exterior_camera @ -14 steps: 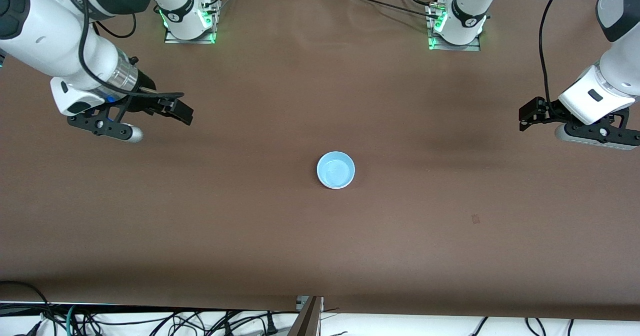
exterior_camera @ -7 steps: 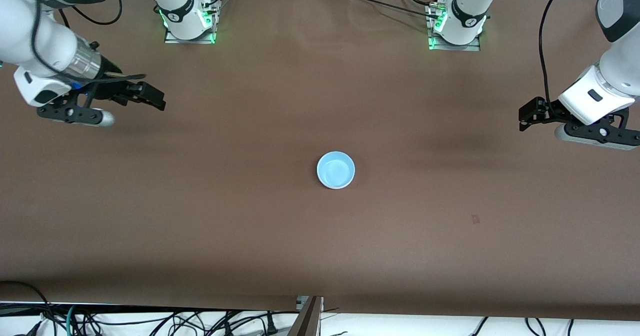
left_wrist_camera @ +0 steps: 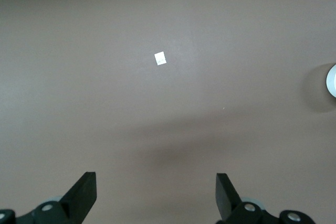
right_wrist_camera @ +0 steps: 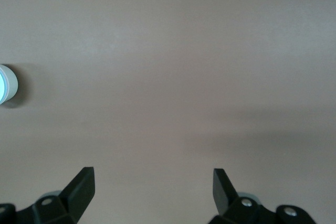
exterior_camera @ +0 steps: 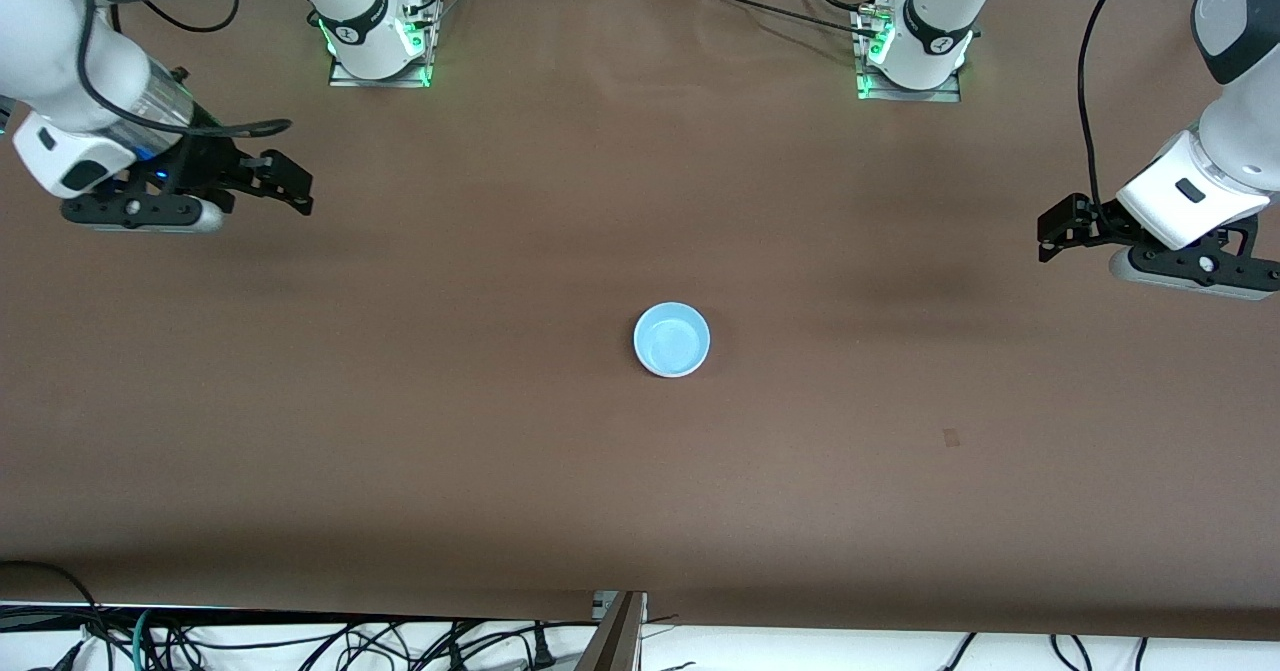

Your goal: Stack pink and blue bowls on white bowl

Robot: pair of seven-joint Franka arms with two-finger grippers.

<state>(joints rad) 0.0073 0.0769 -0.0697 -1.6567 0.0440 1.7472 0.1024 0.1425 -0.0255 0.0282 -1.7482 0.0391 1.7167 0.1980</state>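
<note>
We see right tool (exterior_camera: 290, 183) over brown surface (exterior_camera: 420, 431) at right arm's end, fingers apart, empty. Light blue round plastic bowl (exterior_camera: 672, 339) mid-surface, stacked in white-rimmed bowl. Left tool (exterior_camera: 1052, 229) over left arm's end, fingers apart, empty.

left arm's black two-finger gripper (exterior_camera: 1046, 234) hanging over the worktop out at its own end, jaws spread wide with nothing in them, right arm's black gripper (exterior_camera: 298, 193) same deal over its end, wrists tipped down
</note>
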